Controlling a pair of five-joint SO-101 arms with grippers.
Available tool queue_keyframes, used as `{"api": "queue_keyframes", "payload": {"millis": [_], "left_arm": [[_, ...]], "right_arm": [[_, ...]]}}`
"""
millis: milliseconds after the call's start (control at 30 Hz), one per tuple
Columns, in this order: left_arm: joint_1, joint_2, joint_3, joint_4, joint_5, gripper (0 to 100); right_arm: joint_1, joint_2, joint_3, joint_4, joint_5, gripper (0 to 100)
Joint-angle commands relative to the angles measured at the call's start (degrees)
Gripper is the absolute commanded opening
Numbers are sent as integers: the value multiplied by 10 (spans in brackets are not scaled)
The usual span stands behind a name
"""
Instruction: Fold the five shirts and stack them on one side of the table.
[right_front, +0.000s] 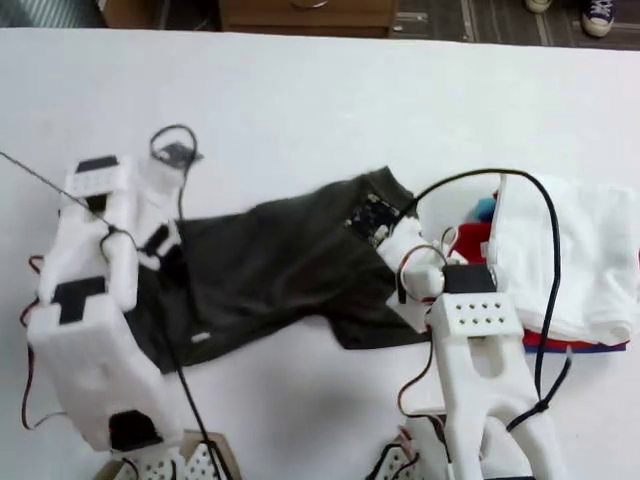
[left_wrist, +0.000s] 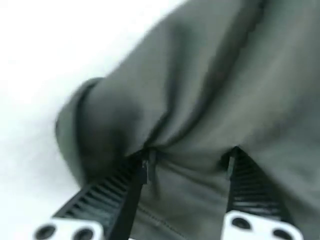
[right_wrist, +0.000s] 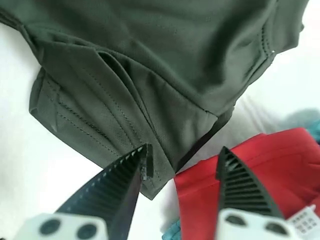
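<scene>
You have bright, even light from above on the white surface (right_front: 300, 90) in the high view; it glares so strongly that the white shirts (right_front: 575, 250) nearly merge with it; shadows beneath the arms are soft and short. The dark shirt (right_front: 270, 265) soaks up the light, so you read its folds only as faint grey gradients. In the left wrist view the fabric at the left gripper (left_wrist: 187, 160) is blurred and its seams smear; the surface behind burns out to plain white. In the right wrist view the dark stitching is crisp; the red shirt (right_wrist: 280, 160) by the right gripper (right_wrist: 182, 160) looks softer; the surface there is blown out.
</scene>
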Motion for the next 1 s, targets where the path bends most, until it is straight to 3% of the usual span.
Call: {"api": "queue_keyframes", "payload": {"millis": [0,267,433,600,700,800,967], "left_arm": [[-25,54,-116,42,6,268],[-23,107,-298,179,7,268],[-18,77,-407,271,38,268],[2,47,-370,271,98,268],[33,44,-299,233,120,268],[38,40,-255,173,156,268],[40,41,-206,150,201,268]], "right_arm": [[4,-22,-3,0,-12,215],[0,-20,-40,-46,-69,217],[-1,75,-139,14,-69,218],[-65,229,-240,136,-64,219],[-112,274,-264,150,-52,219],[-123,283,-265,153,-7,219],[-125,283,-231,185,40,219]]}}
